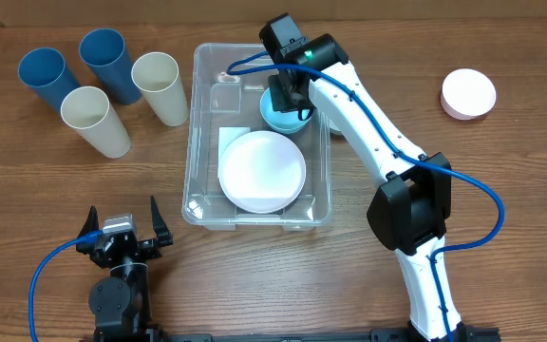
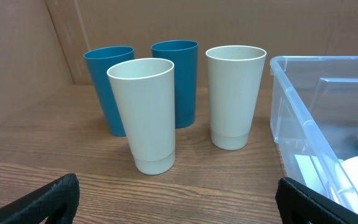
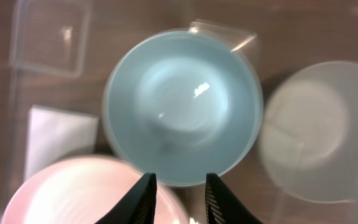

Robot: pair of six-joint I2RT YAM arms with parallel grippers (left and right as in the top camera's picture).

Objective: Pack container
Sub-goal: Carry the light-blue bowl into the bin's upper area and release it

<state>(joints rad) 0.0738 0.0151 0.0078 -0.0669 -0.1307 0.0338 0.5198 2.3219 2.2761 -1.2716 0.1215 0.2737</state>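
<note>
The container (image 1: 190,142), a big clear bin, stands mid-table; its left wall shows in the left wrist view (image 2: 303,106). Inside lie a white bowl (image 1: 262,171) and, at the far end, a light blue bowl (image 1: 278,116). My right gripper (image 1: 288,95) hangs over the blue bowl. In the right wrist view the gripper (image 3: 179,186) has its jaws a little apart at the blue bowl's (image 3: 182,106) near rim, with nothing between them. The white bowl (image 3: 73,193) lies lower left. My left gripper (image 1: 122,223) rests near the front edge, wide open (image 2: 179,199) and empty.
Two blue cups (image 1: 46,76) (image 1: 105,62) and two cream cups (image 1: 95,119) (image 1: 160,87) stand upright left of the bin. A white round dish (image 1: 468,93) sits at the far right. A blurred pale round shape (image 3: 316,130) lies beside the blue bowl.
</note>
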